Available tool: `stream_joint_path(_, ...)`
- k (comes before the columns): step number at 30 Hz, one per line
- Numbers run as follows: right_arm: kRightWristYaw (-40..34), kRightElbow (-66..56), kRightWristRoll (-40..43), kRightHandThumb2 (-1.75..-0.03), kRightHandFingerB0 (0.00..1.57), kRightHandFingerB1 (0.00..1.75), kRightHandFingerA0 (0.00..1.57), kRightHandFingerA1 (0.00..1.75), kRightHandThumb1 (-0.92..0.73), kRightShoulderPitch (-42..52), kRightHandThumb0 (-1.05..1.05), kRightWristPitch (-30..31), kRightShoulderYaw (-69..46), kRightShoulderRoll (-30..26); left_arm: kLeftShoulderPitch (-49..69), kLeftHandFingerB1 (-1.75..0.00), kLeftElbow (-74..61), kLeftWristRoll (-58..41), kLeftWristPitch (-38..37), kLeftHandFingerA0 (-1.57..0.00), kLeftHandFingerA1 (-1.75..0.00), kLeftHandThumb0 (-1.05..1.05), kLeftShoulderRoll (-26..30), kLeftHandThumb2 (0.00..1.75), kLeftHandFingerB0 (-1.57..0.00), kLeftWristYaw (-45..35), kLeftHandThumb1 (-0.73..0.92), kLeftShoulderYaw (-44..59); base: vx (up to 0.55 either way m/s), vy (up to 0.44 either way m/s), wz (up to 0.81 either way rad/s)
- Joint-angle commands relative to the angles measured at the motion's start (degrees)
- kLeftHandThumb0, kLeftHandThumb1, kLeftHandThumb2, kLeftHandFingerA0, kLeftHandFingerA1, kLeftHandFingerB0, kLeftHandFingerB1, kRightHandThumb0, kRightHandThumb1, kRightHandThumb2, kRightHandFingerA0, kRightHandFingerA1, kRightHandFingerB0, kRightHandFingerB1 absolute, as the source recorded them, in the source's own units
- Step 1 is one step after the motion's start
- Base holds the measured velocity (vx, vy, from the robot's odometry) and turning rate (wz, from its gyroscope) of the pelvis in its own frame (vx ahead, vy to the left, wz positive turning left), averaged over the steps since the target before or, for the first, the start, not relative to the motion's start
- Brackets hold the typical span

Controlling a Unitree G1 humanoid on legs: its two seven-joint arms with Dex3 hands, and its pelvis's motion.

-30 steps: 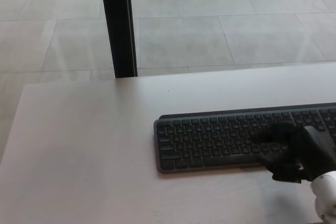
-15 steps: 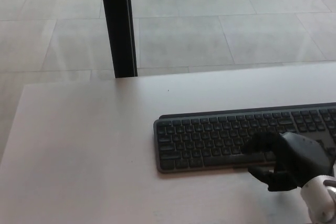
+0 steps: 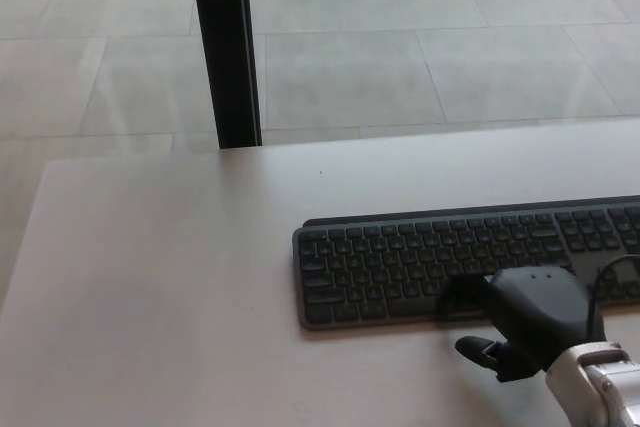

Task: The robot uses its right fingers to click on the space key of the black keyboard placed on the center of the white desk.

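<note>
The robot's right hand (image 3: 527,322) is reaching over the near edge of the black keyboard (image 3: 420,262), fingers (image 3: 462,292) partly curled on the bottom key row, holding nothing. The keyboard is lying right of center on the white desk (image 3: 160,277).

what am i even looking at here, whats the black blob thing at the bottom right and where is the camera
The camera sits on a humanoid robot's head, looking down at the work in front of it. The black blob is the robot's right hand, a thumb and two thick fingers on a white wrist. It reaches in over the front edge of a black keyboard, its fingers bent down at the bottom row of keys, about where the space key sits. It holds nothing. The keyboard lies on a white desk. Beyond the desk are a tiled floor and a black post. The left hand does not show.
</note>
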Motion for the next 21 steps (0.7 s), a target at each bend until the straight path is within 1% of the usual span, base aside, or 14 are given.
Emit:
stream_joint_path(1,1.4,0.8,-16.2,-0.69,0.59,0.49,0.96,1.71,-0.55,-3.8,-0.37,3.4,3.5,-1.8,0.2,-0.52,0.1,-1.5,-1.7,-0.71,-0.69,-0.56,0.7,0.62,-0.53,0.2,0.72,-0.1,0.0,0.0,0.0)
stream_joint_path(3,1.5,0.7,-16.4,-0.69,0.59,0.49,0.96,1.71,-0.55,-3.7,-0.37,3.4,3.4,-1.9,0.2,-0.52,0.1,-1.6,-1.7,-0.71,-0.69,-0.56,0.6,0.62,-0.53,0.0,0.72,-0.1,0.0,0.0,0.0)
stream_joint_path(4,1.0,1.1,-16.4,-0.73,0.59,0.48,0.96,1.73,-0.52,-3.6,-0.33,3.3,3.4,-1.6,0.1,-0.51,0.3,-1.4,-1.6,-0.74,-0.66,-0.56,0.8,0.61,-0.54,0.4,0.72,-0.2,0.0,0.0,0.0)
stream_joint_path(6,1.9,0.6,-16.1,-0.71,0.57,0.48,0.95,1.73,-0.51,-3.2,-0.33,3.4,3.0,-1.3,0.1,-0.48,0.6,-1.6,-1.4,-0.71,-0.62,-0.56,0.9,0.62,-0.5,0.1,0.73,-0.1,0.0,0.0,0.0)
stream_joint_path(7,2.0,0.6,-16.4,-0.77,0.52,0.52,1.13,1.63,-0.44,-3.1,-0.28,3.4,2.9,-1.3,0.0,-0.49,0.6,-1.6,-1.3,-0.73,-0.63,-0.56,0.9,0.62,-0.53,0.2,0.72,0.0,0.0,0.0,0.0)
stream_joint_path(8,2.3,0.7,-16.3,-0.77,0.51,0.52,1.13,1.62,-0.43,-3.0,-0.28,3.6,2.6,-1.0,-0.2,-0.51,0.6,-1.7,-1.2,-0.75,-0.65,-0.56,0.9,0.61,-0.56,0.3,0.71,0.1,0.0,0.0,0.0)
stream_joint_path(9,3.8,0.0,-15.7,-0.92,0.48,0.62,1.21,1.33,-0.4,-2.6,-0.4,3.5,2.3,-1.1,-0.2,-0.55,0.6,-1.6,-1.3,-0.76,-0.67,-0.56,0.9,0.61,-0.62,0.6,0.71,0.0,0.0,0.0,0.0)
stream_joint_path(10,4.4,-0.2,-15.7,-0.91,0.48,0.62,1.18,1.31,-0.4,-2.3,-0.38,3.3,2.0,-1.1,-0.2,-0.53,0.5,-1.4,-1.3,-0.73,-0.66,-0.56,1.0,0.61,-0.59,0.3,0.72,-0.3,0.0,0.0,0.0)
stream_joint_path(11,4.4,-0.2,-16.2,-0.65,0.56,0.47,0.9,1.66,-0.53,-2.1,-0.36,3.0,1.9,-1.1,-0.2,-0.52,0.4,-1.7,-1.2,-0.72,-0.67,-0.55,0.9,0.61,-0.56,0.2,0.72,0.0,0.0,0.0,0.0)
stream_joint_path(14,4.3,-0.2,-17.2,-0.67,0.56,0.49,0.92,1.64,-0.52,-1.7,-0.36,2.2,1.5,-0.9,0.0,-0.5,0.4,-1.4,-1.5,-0.73,-0.65,-0.56,1.0,0.62,-0.56,0.2,0.73,-0.4,0.0,0.0,0.0)
stream_joint_path(16,5.1,-0.6,-17.3,-0.68,0.54,0.51,0.92,1.63,-0.53,-0.8,-0.43,1.5,0.9,-1.1,-0.1,-0.52,0.6,-1.3,-1.4,-0.75,-0.68,-0.57,1.1,0.61,-0.58,0.4,0.72,-0.6,0.0,0.0,0.0)
stream_joint_path(17,4.7,-0.3,-17.7,-0.68,0.56,0.51,0.92,1.64,-0.52,-0.5,-0.38,0.9,0.8,-1.1,-0.2,-0.53,0.6,-1.7,-1.4,-0.77,-0.69,-0.57,1.0,0.61,-0.57,0.2,0.71,-0.4,0.0,0.0,0.0)
stream_joint_path(21,5.7,-0.8,-18.6,-0.68,0.56,0.51,0.89,1.63,-0.54,0.2,-0.41,0.5,-0.1,-0.9,0.1,-0.52,0.2,-1.6,-1.7,-0.74,-0.67,-0.57,0.9,0.62,-0.55,0.1,0.73,-0.9,0.0,0.0,0.0)
